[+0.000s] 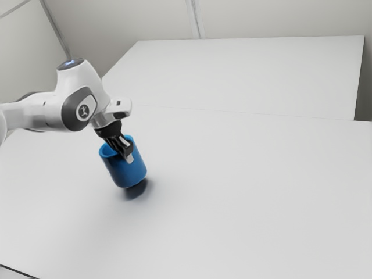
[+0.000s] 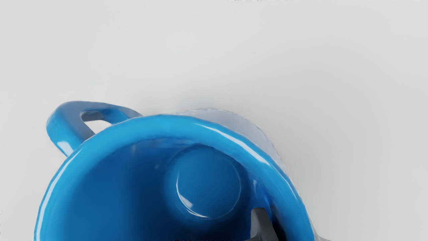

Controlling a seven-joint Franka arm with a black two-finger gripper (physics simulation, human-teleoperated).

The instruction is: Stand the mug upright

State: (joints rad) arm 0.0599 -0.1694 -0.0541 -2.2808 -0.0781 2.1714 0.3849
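White table point(image 1: 244, 197) stretches before pale wall point(image 1: 128, 23); blue mug point(image 1: 123, 173) leans, mouth upward, side pinched by black claw point(image 1: 127, 153), one finger point(image 2: 262, 222) inside.

Looks like a lab — plain pale walls point(image 1: 116, 23), a broad white table point(image 1: 261, 203), a robot arm point(image 1: 43, 115).

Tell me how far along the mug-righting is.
Done, it seems: the hand has the mug by its wall, one finger inside. In hand: the mug is tilted, mouth mostly up, apparently raised above its shadow. Left: straighten it, seat its base on the table, release.
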